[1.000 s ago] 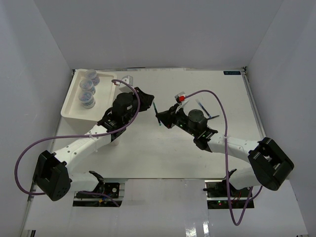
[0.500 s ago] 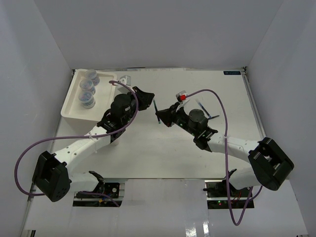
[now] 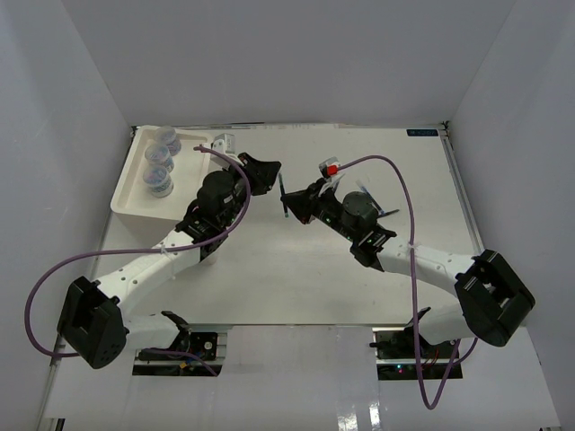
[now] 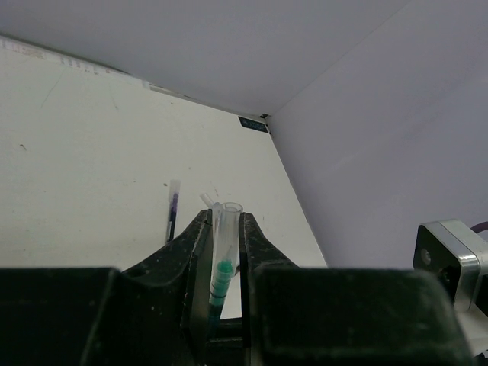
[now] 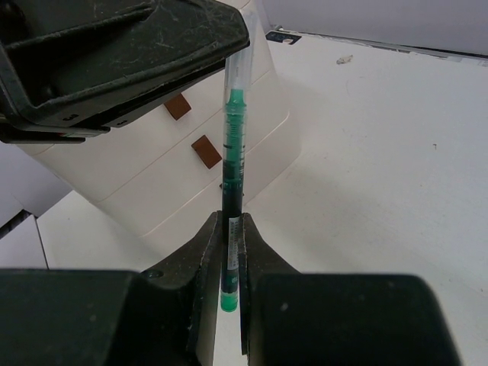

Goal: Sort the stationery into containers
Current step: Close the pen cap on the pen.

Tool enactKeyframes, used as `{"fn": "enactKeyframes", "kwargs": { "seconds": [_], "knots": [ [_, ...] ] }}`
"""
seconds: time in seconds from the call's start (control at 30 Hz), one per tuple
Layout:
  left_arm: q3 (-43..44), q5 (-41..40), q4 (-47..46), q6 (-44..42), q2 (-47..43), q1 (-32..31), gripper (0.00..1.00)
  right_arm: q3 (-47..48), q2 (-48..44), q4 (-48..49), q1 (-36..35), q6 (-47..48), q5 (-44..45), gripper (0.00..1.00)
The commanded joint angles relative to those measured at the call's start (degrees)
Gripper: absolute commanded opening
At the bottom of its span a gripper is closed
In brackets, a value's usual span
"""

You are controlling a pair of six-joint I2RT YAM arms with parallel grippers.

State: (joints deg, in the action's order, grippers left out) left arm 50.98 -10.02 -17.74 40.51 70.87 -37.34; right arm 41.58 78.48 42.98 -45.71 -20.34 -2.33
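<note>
Clamping one slim green pen [image 3: 283, 199] between them, both arms meet over the middle of the white table [image 3: 269, 278]. The left gripper [image 4: 223, 221] has its black fingers pressed on either side of the pen's clear tubular end, where a ribbed green insert shows through the transparent plastic. The right gripper [image 5: 229, 229] pinches the same pen lower down, near its green tip, with its matte, scuffed fingers closed against the barrel. From the right wrist, the pen runs straight up out of those fingers to the underside of the left gripper. Its barrel is dark at the bottom, green in the middle and clear at the top.

Behind it stands the white box unit [image 5: 152, 175], smooth and round-cornered, with two drawers [image 5: 229, 156] that each carry a small flat brown knob [image 5: 202, 151]. Seen from above, its shallow rimmed tray [image 3: 126, 205] holds three round clear jars [image 3: 159, 160] with bluish contents, set in a row. A dark thin pen [image 4: 172, 217] with a clear end lies flat on the table beyond the left fingers.
</note>
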Motion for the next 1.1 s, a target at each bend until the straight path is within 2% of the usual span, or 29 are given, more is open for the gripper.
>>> {"fn": "enactKeyframes", "kwargs": {
  "seconds": [0.0,0.47,0.63,1.07],
  "knots": [
    [-1.9,5.9,5.3,-0.9,0.8,-3.2,0.13,6.0,-3.0,9.7,1.2,1.5,2.1,0.08],
    [0.5,3.9,8.9,-5.1,4.3,-6.4,0.00,6.8,-8.2,5.8,6.8,2.2,-2.7,0.08],
    [2.3,3.3,11.1,-6.2,6.1,-7.7,0.00,8.6,-8.1,3.7,6.9,3.0,-4.4,0.08],
    [0.5,5.6,10.4,-0.9,6.9,-9.7,0.00,9.8,-8.2,5.1,7.6,3.2,-2.7,0.08]
  ]
}}
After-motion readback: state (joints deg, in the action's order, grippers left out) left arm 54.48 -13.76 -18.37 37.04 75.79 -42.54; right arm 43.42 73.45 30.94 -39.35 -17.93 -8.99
